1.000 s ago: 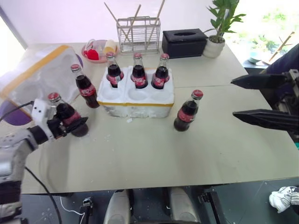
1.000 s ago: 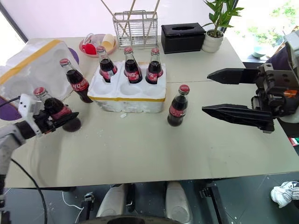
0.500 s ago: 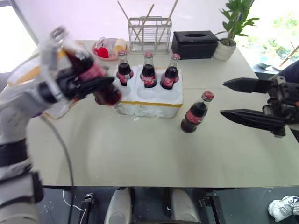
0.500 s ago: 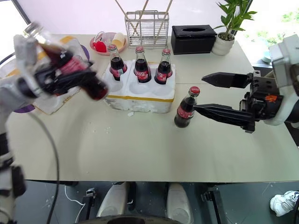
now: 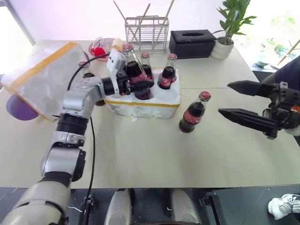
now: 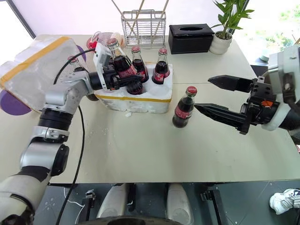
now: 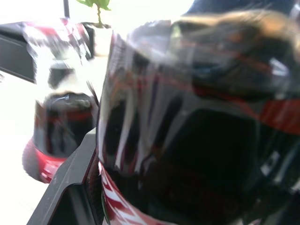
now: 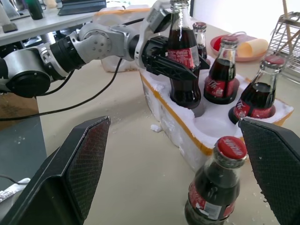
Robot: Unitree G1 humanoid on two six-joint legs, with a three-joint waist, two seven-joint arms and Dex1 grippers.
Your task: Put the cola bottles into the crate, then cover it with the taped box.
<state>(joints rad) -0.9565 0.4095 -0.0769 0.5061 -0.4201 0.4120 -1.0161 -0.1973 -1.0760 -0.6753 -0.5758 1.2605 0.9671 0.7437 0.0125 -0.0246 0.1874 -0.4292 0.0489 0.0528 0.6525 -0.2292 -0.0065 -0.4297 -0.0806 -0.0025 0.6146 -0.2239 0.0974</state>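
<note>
a pale beige desk [image 5: 154,154] runs wide under bright window light, with a dark floor beyond its near edge. along the far edge stand a wire rack [image 5: 146,31] holding sticks, a black tissue box [image 5: 191,43], a potted plant [image 5: 227,29] toward the far right corner and a pink dish [image 5: 101,48]. the crate [image 5: 150,97] sits mid-desk toward the far side, three cola bottles [image 5: 167,77] upright in its far wells. the left gripper [image 6: 123,80] pinches another bottle [image 6: 121,65], its base at the crate's near-left well (seated or not, unclear). one loose bottle [image 5: 192,112] stands right of the crate, another [image 5: 84,69] behind the left arm. the taped box [image 5: 40,75] lies at the left edge. the right gripper [image 6: 224,97] hangs spread wide, empty, near the loose bottle.
</note>
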